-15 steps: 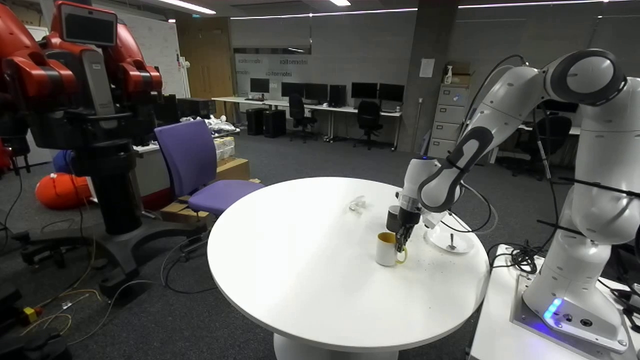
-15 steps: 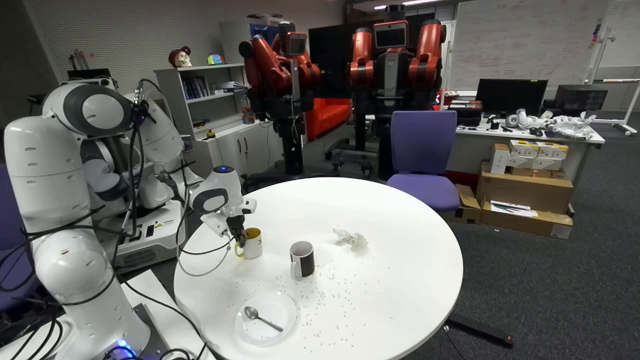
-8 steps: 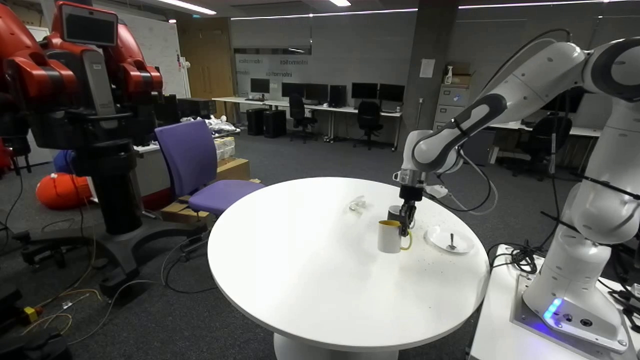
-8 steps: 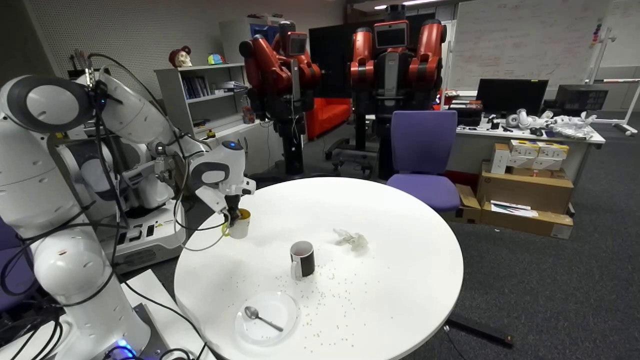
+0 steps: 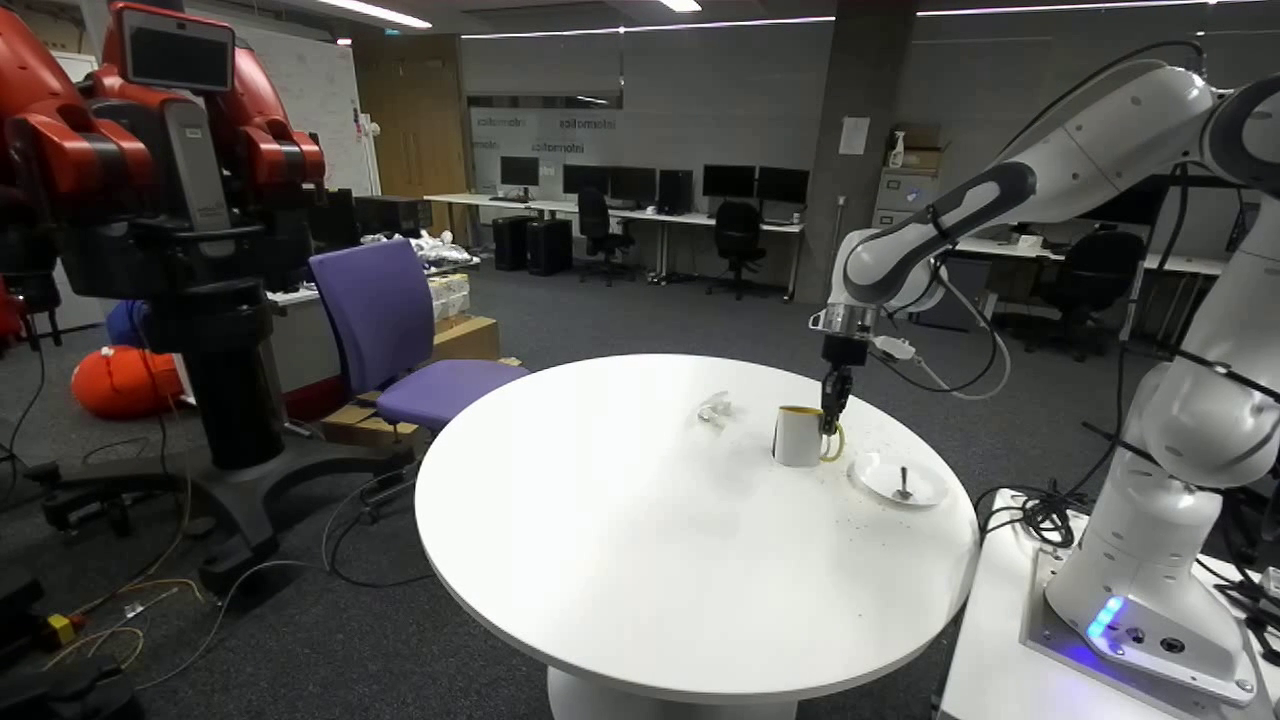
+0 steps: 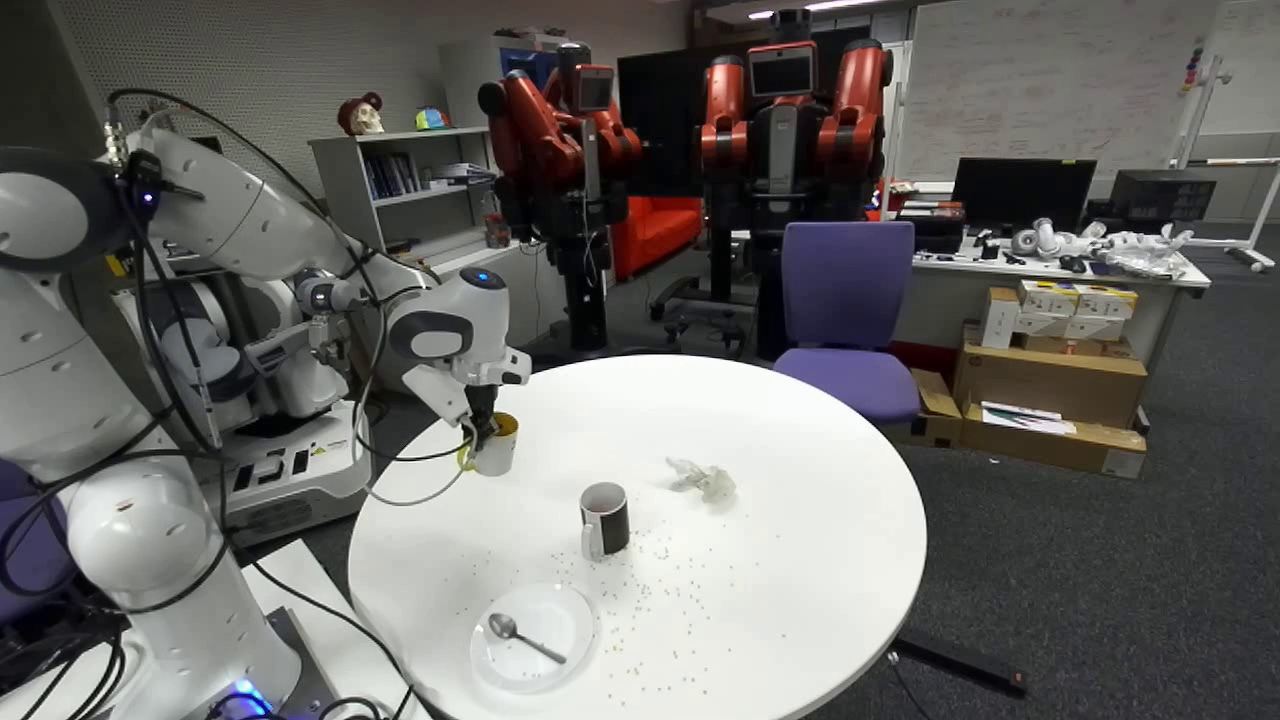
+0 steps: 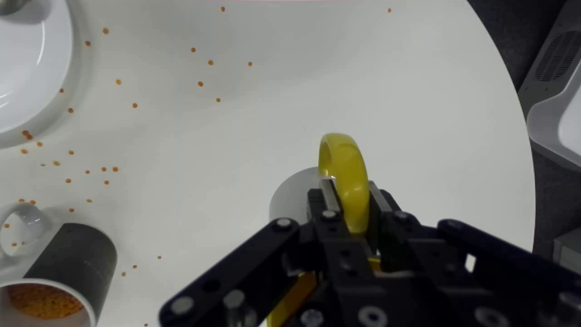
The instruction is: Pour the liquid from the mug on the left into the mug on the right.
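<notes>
White robot arm bent, forearm sloping down, end effector pointing downward, fingers clamped close.

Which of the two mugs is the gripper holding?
The white mug, gripped by its yellow handle; the dark-sided mug stands apart, its white handle free.

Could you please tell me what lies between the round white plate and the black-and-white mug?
In the wrist view, small orange grains lie scattered on the white table between the plate and that mug.
</notes>
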Action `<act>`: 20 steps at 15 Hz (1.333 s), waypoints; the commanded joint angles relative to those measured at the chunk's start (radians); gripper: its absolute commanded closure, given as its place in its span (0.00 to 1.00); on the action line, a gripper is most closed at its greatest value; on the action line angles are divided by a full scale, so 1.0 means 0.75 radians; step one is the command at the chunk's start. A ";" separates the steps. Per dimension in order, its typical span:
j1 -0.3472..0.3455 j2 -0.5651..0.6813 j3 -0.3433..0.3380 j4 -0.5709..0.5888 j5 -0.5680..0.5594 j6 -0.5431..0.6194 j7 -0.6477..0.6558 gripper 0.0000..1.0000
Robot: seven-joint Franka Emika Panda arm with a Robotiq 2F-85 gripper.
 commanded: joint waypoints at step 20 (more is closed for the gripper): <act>-0.204 0.154 -0.356 0.303 0.243 -0.641 -0.661 0.95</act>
